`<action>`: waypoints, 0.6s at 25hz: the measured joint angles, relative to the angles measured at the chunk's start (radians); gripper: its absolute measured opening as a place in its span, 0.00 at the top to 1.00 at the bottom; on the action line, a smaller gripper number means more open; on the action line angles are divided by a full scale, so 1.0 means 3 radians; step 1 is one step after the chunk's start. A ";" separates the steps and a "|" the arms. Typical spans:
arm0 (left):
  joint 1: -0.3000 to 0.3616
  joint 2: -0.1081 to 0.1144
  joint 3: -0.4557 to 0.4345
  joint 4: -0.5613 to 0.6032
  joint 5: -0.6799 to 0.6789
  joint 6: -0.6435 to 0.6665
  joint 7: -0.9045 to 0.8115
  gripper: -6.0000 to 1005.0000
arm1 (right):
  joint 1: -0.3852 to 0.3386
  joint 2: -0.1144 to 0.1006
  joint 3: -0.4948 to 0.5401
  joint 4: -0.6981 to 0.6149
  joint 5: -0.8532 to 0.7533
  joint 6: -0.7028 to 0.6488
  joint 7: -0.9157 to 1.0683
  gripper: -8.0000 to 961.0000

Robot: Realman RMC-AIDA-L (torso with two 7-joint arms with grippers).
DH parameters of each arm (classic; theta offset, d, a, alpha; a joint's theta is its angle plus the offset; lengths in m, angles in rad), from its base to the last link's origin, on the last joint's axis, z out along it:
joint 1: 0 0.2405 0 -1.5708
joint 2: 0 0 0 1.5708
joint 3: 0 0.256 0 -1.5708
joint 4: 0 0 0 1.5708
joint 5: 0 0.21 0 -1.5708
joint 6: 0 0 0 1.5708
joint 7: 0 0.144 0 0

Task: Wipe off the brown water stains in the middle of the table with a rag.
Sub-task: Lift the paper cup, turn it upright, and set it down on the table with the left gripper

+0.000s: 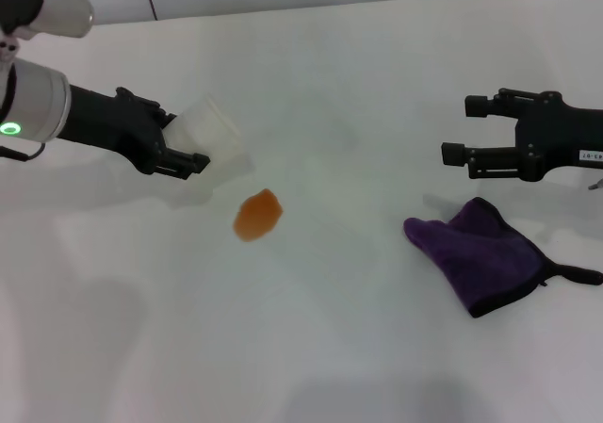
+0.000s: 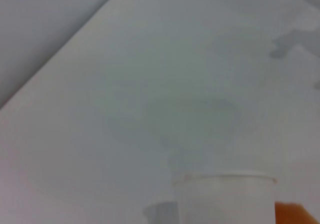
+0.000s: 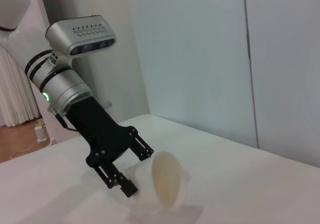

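Two end effectors show: the left end effector (image 1: 193,150), at the frame's left, grips one white paper cup (image 1: 209,133) tipped on its side, while the right end effector (image 1: 464,131), at the right edge, hovers with its fingers spread wide and holding nothing. One orange-brown stain (image 1: 257,214) sits near centre on the white surface (image 1: 339,329), just below the cup. One purple rag (image 1: 480,253) lies lower right, under the right end effector. Bare surface separates stain and rag.

Rag (image 1: 485,256) fuzzy cloth; table (image 1: 358,348) smooth, white; cup (image 1: 209,131) opaque paper.
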 joint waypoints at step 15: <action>0.0409 -0.0023 0.0000 0.0121 -0.0983 0.0061 0.0466 0.32 | -0.0012 0.0000 0.0016 0.0008 0.0000 0.0000 -0.0002 0.10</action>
